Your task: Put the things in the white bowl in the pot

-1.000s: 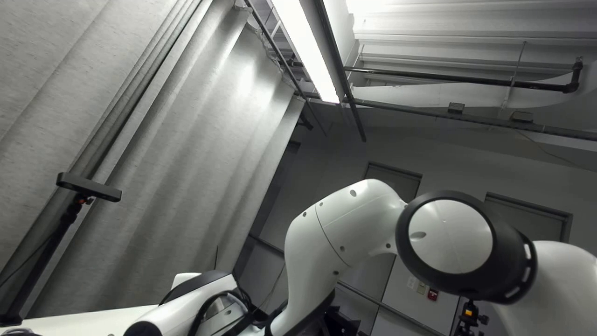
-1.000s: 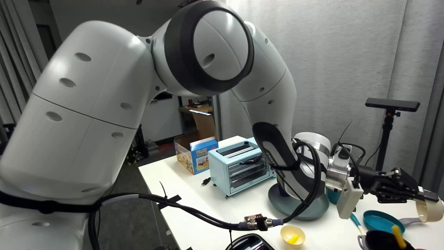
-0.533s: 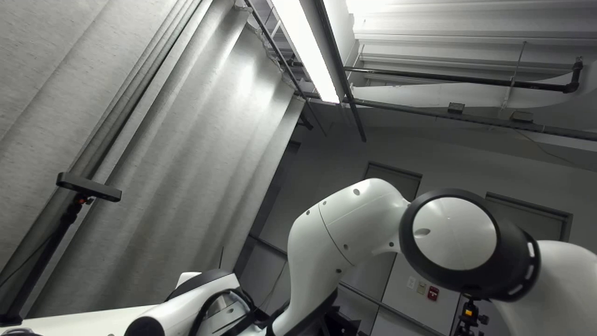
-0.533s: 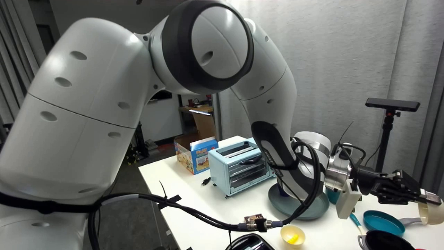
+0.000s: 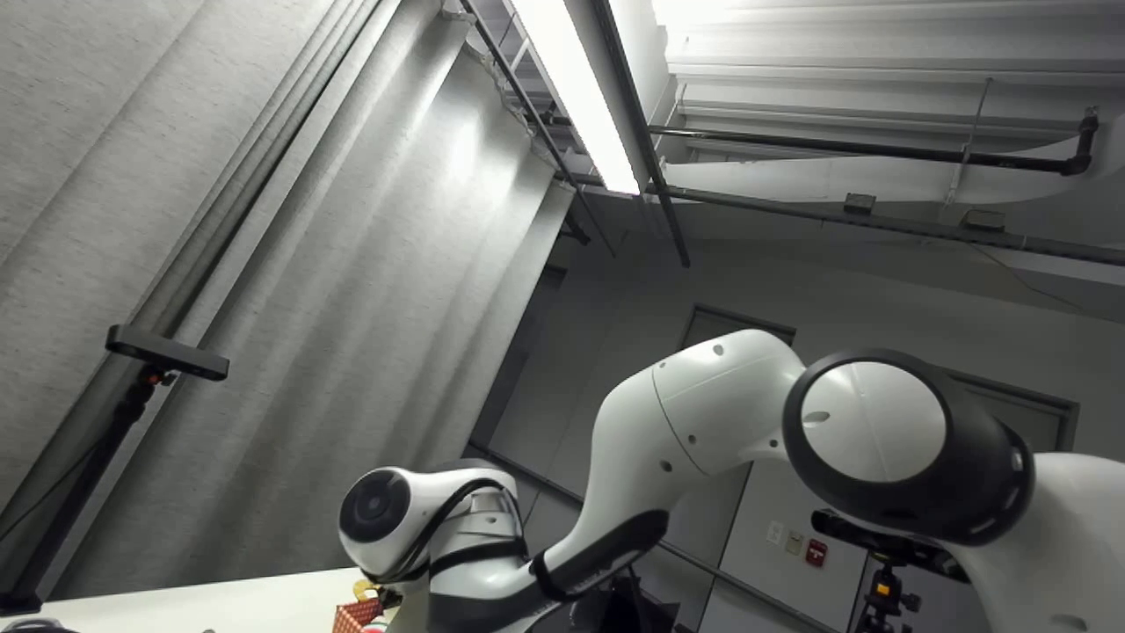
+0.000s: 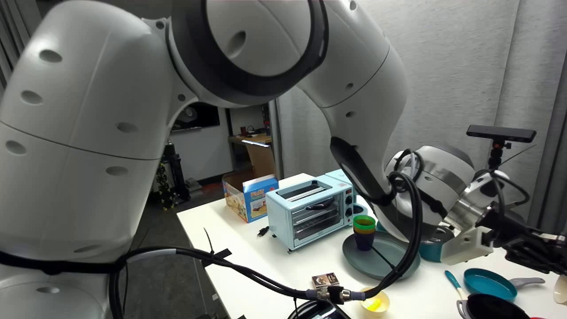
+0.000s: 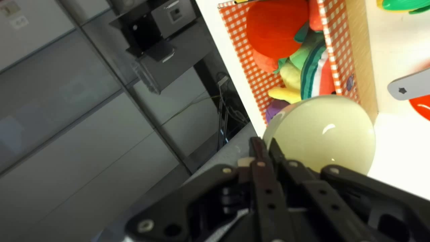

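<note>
My gripper (image 7: pixel 267 145) is shut on the rim of the white bowl (image 7: pixel 326 134), which looks pale cream. The bowl hangs tilted, and nothing shows in it in the wrist view. Only its edge shows at the right border of an exterior view (image 6: pixel 561 290), where the fingertips are cut off. The black pot (image 6: pixel 491 305) stands on the table at the bottom right, left of and below the held bowl. The bottom of the pot is out of view, so its contents cannot be told. My gripper is hidden in an exterior view, behind the arm (image 5: pixel 492 563).
A red-checkered basket (image 7: pixel 341 50) of plush food lies behind the bowl in the wrist view. A blue pan (image 6: pixel 489 283), a grey plate (image 6: pixel 398 261) with stacked cups (image 6: pixel 364 232), a small bowl (image 6: pixel 367 309) with a yellow piece (image 6: pixel 375 304) and a toaster oven (image 6: pixel 305 217) stand on the table.
One second ago a yellow piece was over the pot; half a second ago it was out of sight. The arm has since turned and moved right in an exterior view, carrying the bowl.
</note>
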`<state>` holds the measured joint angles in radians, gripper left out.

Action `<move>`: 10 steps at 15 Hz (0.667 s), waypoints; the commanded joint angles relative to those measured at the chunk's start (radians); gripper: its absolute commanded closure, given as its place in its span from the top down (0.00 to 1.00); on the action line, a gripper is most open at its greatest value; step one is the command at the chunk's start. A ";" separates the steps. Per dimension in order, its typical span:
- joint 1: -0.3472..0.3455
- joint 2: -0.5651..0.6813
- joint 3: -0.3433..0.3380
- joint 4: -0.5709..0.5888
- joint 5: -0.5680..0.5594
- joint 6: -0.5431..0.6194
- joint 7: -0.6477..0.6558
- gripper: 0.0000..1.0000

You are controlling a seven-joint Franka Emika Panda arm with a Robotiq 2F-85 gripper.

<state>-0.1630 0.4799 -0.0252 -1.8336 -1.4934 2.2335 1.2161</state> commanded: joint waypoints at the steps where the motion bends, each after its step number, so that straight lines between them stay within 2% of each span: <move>1: -0.069 -0.080 -0.008 -0.008 0.221 0.136 -0.141 0.01; 5: -0.108 -0.125 -0.034 -0.035 0.525 0.264 -0.329 0.01; 6: -0.159 -0.128 0.016 -0.046 0.585 0.276 -0.376 0.01; 10: -0.218 -0.127 0.086 -0.117 0.847 0.313 -0.593 0.01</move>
<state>-0.3241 0.3779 -0.0039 -1.8755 -0.7975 2.5079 0.7603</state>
